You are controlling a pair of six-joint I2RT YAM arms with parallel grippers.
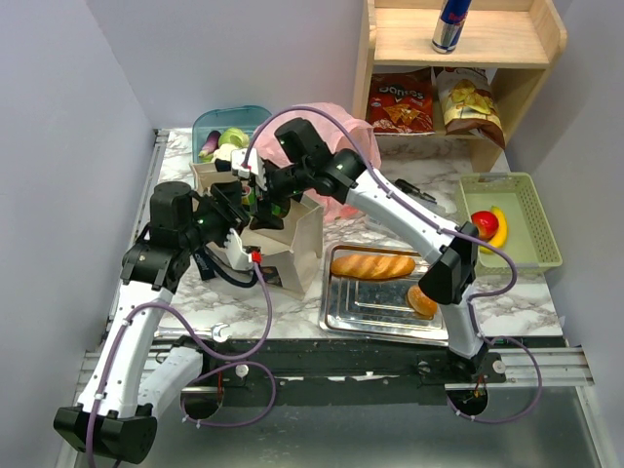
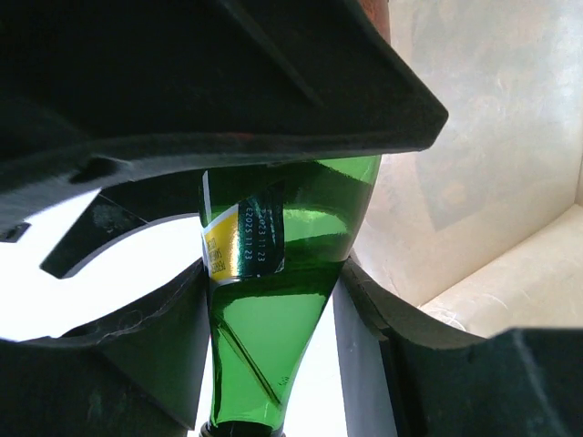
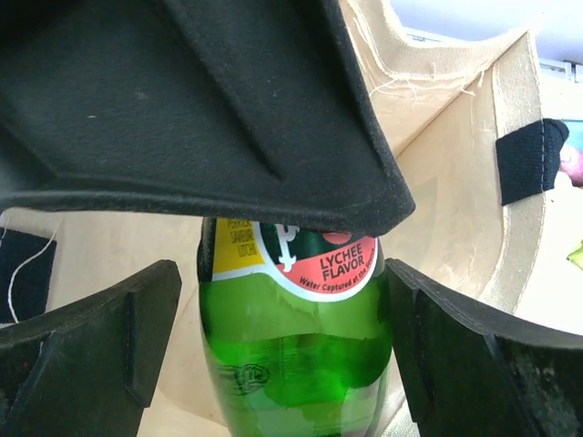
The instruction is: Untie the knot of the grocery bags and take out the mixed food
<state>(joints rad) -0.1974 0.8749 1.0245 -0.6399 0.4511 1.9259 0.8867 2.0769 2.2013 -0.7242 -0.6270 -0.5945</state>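
A green glass bottle (image 1: 251, 195) with a lychee label is held above the open beige canvas tote (image 1: 292, 244). My left gripper (image 1: 237, 200) is shut on its tapered shoulder (image 2: 273, 319), and both pads touch the glass. My right gripper (image 1: 261, 185) is around the bottle's body (image 3: 291, 355) with its jaws open; a small gap shows at one finger (image 3: 137, 328). The pink plastic bag (image 1: 341, 122) lies behind my right arm, and its knot is hidden. A red apple (image 1: 484, 224) and a banana (image 1: 500, 226) lie in the green basket (image 1: 531, 244).
A teal bin (image 1: 210, 122) at the back left holds an eggplant and other vegetables. A metal tray (image 1: 375, 307) holds a baguette (image 1: 373, 264) and a bun (image 1: 421, 300). A wooden shelf (image 1: 546, 44) at the back right carries chip bags (image 1: 400, 102) and a can (image 1: 450, 24).
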